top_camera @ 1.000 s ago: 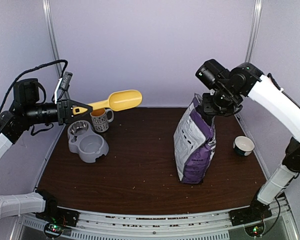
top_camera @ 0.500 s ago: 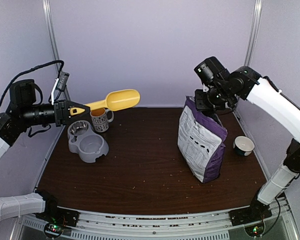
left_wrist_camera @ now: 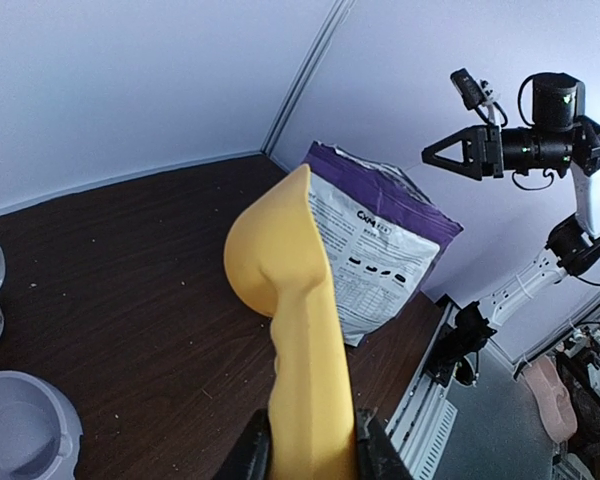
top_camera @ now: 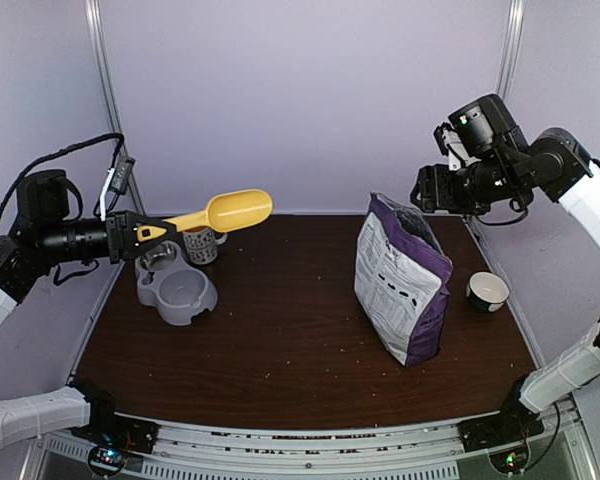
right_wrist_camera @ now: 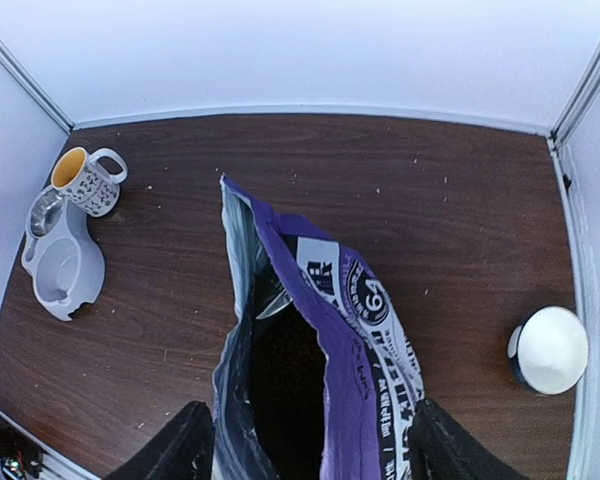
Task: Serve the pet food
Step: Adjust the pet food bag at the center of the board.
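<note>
The purple-and-white pet food bag point(top_camera: 400, 285) stands by itself right of the table's middle, leaning, with its top open. In the right wrist view the bag point(right_wrist_camera: 365, 320) gapes dark inside, and no pellets can be made out. My right gripper point(top_camera: 426, 190) hangs open above and to the right of the bag's top, apart from it. Its fingers point(right_wrist_camera: 175, 445) frame the bag's mouth from above. My left gripper point(top_camera: 145, 233) is shut on the handle of the yellow scoop point(top_camera: 225, 212), held level in the air above the left side. The scoop point(left_wrist_camera: 280, 270) shows its open side, and it looks empty.
A grey double pet bowl point(top_camera: 175, 285) sits at the left, with a patterned mug point(top_camera: 202, 243) just behind it. A small white bowl point(top_camera: 487, 291) stands at the right edge, beside the bag. Crumbs are scattered over the dark wooden table point(top_camera: 280, 350).
My right gripper opened, let go of the bag's top and rose away to the right. The bag turned and now stands alone, leaning. The scoop drifted slightly left and down.
</note>
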You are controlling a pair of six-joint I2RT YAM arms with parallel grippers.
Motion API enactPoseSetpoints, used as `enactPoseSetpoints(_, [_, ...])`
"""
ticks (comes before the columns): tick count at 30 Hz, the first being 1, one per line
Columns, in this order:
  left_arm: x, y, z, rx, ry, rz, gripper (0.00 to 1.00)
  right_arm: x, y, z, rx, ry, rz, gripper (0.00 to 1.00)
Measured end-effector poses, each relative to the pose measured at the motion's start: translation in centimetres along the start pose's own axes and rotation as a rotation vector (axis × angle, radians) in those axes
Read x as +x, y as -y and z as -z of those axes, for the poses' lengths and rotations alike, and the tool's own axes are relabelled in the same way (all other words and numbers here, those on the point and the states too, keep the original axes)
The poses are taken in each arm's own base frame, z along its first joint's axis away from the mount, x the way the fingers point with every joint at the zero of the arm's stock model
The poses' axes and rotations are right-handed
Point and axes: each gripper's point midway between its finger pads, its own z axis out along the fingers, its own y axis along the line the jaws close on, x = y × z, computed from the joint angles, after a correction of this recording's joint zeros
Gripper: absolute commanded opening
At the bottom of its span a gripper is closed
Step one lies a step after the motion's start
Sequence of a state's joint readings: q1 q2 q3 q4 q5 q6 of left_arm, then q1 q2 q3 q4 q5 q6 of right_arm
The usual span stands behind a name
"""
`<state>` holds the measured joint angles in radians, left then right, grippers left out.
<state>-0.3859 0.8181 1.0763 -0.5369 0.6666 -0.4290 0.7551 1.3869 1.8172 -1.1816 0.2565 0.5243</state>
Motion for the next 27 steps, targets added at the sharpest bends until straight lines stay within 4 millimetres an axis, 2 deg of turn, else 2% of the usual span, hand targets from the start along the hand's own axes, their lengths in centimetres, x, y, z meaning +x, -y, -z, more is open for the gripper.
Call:
enactPoseSetpoints(1, [0.1,-0.1,0.0,-0.003,-0.001,0.005,0.22,0.2,-0.1,0.0,-0.007,-0.009,0.008,0.35])
enactPoseSetpoints(3, [0.2,-0.1,0.1,-0.008,-0.001,0.012,0.22,1.2,-0.2,-0.5,-0.022,-0.043,0.028,0.01])
enactPoseSetpoints(7, [0.0,0.2,0.7,-0.015,0.017,0.014,0.22,3.5,0.5,-1.8,-0.028,-0.125,0.024,0.02])
enactPoseSetpoints(16, [-0.5,0.8,1.7,-0.024,0.054,0.019,0.22,5.0,0.7,-2.3,-0.073,-0.216,0.025,0.15])
enactPoseSetpoints(17, [-0.5,0.8,1.8,-0.025,0.057,0.02,0.22,5.1,0.7,-2.4,-0.072,-0.226,0.03,0.14])
enactPoseSetpoints(19, [-0.4,0.8,1.9,-0.027,0.06,0.025,0.22,5.3,0.7,-2.5,-0.064,-0.244,0.037,0.0])
enactPoseSetpoints(27, [-0.4,0.7,2.0,-0.04,0.068,0.048,0.22,4.1,0.6,-2.4,-0.07,-0.295,-0.007,0.0])
